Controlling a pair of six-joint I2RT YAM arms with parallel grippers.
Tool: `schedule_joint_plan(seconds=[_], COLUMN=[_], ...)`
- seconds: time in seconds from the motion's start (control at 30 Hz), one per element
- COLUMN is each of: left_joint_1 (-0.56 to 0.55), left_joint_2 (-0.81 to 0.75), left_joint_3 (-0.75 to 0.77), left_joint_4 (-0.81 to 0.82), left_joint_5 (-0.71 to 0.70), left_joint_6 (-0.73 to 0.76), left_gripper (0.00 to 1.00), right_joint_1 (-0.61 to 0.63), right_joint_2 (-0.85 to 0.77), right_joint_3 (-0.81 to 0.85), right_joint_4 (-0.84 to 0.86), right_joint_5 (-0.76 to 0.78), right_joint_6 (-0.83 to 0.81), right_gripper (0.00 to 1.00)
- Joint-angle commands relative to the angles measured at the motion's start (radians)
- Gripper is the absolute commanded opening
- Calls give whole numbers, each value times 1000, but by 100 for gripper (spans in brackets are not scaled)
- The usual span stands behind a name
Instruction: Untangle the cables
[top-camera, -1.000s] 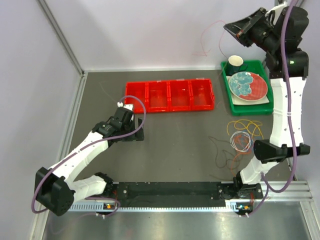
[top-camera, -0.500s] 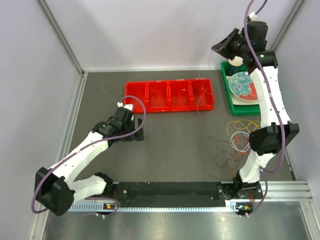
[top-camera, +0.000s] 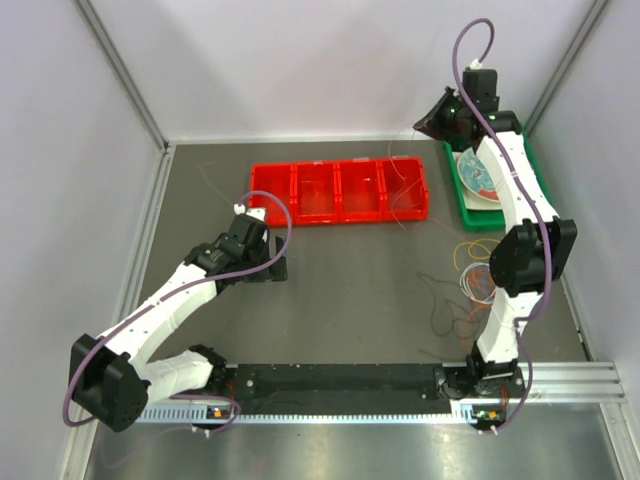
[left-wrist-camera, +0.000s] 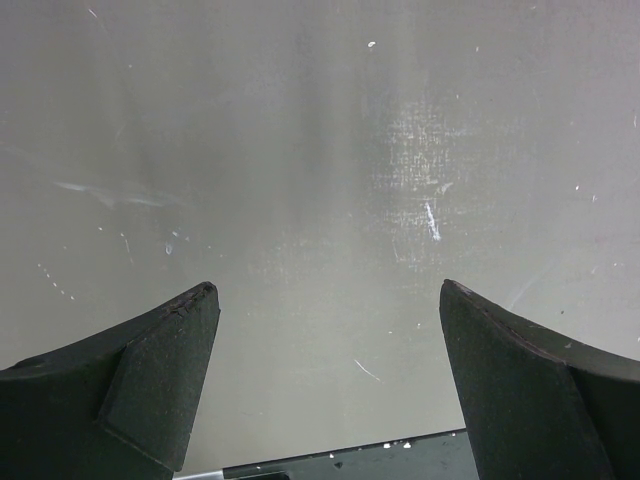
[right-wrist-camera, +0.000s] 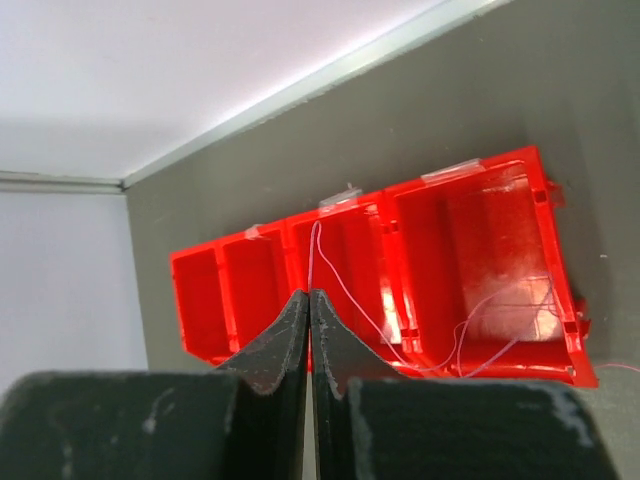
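Observation:
My right gripper (top-camera: 437, 117) is raised near the back wall, above the right end of the red tray (top-camera: 338, 164). It is shut on a hair-fine pale lilac cable (top-camera: 399, 200). In the right wrist view the shut gripper (right-wrist-camera: 310, 296) pinches this cable (right-wrist-camera: 352, 297), which trails down into the tray's rightmost compartment. The other cables lie in a loose pile at the right: an orange-yellow loop (top-camera: 490, 249), a white and blue loop (top-camera: 480, 284) and dark and red strands (top-camera: 445, 310). My left gripper (top-camera: 272, 266) is open and empty, low over bare table (left-wrist-camera: 325, 292).
The red tray (right-wrist-camera: 200, 300) has several compartments and sits at the back centre. A green tray (top-camera: 500, 213) with a patterned plate (top-camera: 478, 172) stands at the back right, partly behind my right arm. White walls close in the back and both sides.
My right arm has swung left and lower from the back right corner, carrying the pale cable over the red tray, where it now drapes into the right compartment. The left arm has not moved.

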Motion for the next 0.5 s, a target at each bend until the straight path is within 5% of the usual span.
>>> schedule_joint_plan(seconds=[0.0,0.47], left_joint_1=[-4,-4], left_joint_2=[-4,-2], left_joint_3=[-3,-1], left_joint_4=[27,23], left_joint_5=[-21,-28], left_joint_6=[-10,-13], left_gripper=[95,95], right_joint_1=[22,30], right_joint_2=[47,236], right_joint_3=[-4,68], right_joint_4=[17,-227], right_joint_5=[33,185], right_joint_6=[-15,-14], right_gripper=[0,0])
